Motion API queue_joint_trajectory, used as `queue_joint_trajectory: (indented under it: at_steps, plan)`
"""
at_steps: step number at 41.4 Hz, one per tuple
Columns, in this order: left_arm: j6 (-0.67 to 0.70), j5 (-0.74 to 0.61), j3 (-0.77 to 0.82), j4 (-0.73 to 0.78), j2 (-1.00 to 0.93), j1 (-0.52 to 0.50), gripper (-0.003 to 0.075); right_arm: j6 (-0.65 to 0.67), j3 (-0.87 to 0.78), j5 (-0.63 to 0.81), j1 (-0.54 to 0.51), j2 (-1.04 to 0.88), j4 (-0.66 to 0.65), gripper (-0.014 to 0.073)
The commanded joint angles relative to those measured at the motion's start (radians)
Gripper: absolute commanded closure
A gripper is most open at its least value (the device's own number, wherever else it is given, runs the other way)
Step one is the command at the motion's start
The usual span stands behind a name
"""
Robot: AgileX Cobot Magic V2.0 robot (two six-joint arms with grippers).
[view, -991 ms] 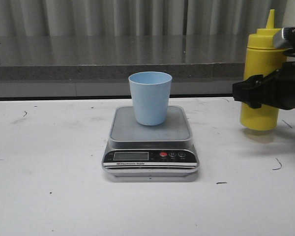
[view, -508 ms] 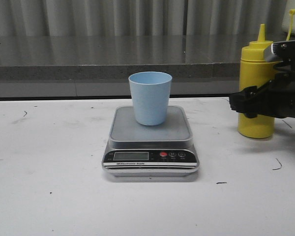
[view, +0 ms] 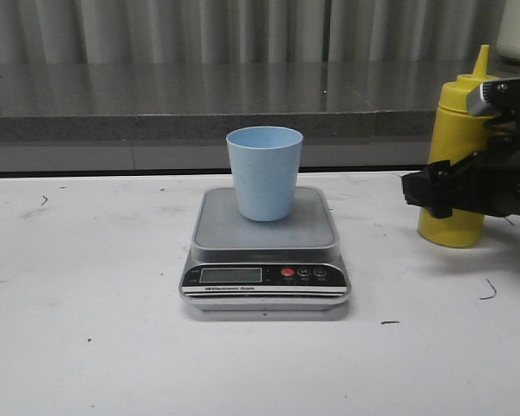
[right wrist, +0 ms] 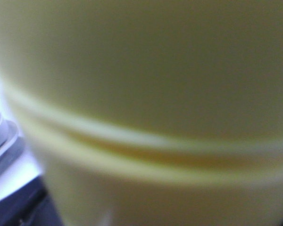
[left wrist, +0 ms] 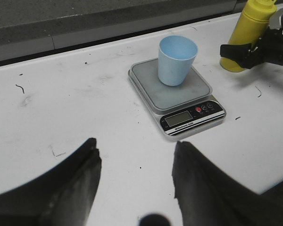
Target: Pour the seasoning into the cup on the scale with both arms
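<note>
White table (view: 87, 347), grey ledge (view: 156, 95), corrugated wall (view: 199, 30) behind.

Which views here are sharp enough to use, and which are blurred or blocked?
Front view: sharp, evenly lit, cup and scale clear, soft shadows. Left wrist view: table sharp, left hand a dark, out-of-focus blur. Right wrist view: filled by the yellow bottle, too close, wholly blurred; unusable.
</note>
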State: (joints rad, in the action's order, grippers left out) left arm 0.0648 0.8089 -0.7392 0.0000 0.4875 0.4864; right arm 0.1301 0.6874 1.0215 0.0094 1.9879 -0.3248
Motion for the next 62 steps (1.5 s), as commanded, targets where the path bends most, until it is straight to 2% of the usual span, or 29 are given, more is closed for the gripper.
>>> queue_joint_trajectory:
  at_steps: [1, 11, 18, 23, 27, 31, 35, 37, 44, 48, 55, 58, 62]
  plan:
    - [0.002, -0.063, -0.024, -0.010, 0.005, -0.002, 0.0365, -0.010, -0.017, 0.076, -0.006, -0.074, 0.019, -0.0007]
    - [0.002, -0.063, -0.024, -0.010, 0.005, -0.002, 0.0365, -0.010, -0.121, 0.031, -0.006, -0.157, 0.061, -0.0007]
    - [0.002, -0.063, -0.024, -0.010, 0.005, -0.002, 0.0365, 0.013, -0.182, -0.124, -0.005, -0.274, 0.070, -0.0007]
    - [0.002, -0.063, -0.024, -0.010, 0.005, -0.002, 0.0365, 0.134, -0.196, -0.359, 0.004, -0.407, 0.033, -0.0007]
    - [0.002, -0.063, -0.024, -0.010, 0.005, -0.002, 0.0365, 0.246, -0.191, -0.575, 0.028, -0.532, -0.087, -0.0007]
    - [0.002, -0.063, -0.024, -0.010, 0.005, -0.002, 0.0365, 0.384, -0.175, -0.770, 0.084, -0.650, -0.224, -0.0007]
    - [0.002, -0.063, -0.024, -0.010, 0.005, -0.002, 0.0365, 0.532, -0.153, -0.957, 0.148, -0.747, -0.290, -0.0007]
    - [0.002, -0.063, -0.024, -0.010, 0.005, -0.002, 0.0365, 0.562, -0.144, -1.042, 0.182, -0.796, -0.300, -0.0007]
    - [0.002, -0.063, -0.024, -0.010, 0.005, -0.002, 0.0365, 0.556, -0.106, -1.284, 0.313, -0.946, -0.267, -0.0007]
    - [0.002, -0.063, -0.024, -0.010, 0.005, -0.002, 0.0365, 0.503, -0.054, -1.438, 0.383, -0.993, -0.242, -0.0007]
    - [0.002, -0.063, -0.024, -0.010, 0.005, -0.002, 0.0365, 0.213, 0.082, -1.755, 0.431, -1.033, -0.026, -0.0007]
    - [0.002, -0.063, -0.024, -0.010, 0.005, -0.002, 0.0365, 0.085, 0.117, -1.808, 0.429, -1.065, 0.069, -0.0007]
    - [0.002, -0.063, -0.024, -0.010, 0.005, -0.002, 0.0365, 0.031, 0.114, -1.808, 0.409, -1.146, 0.156, -0.0007]
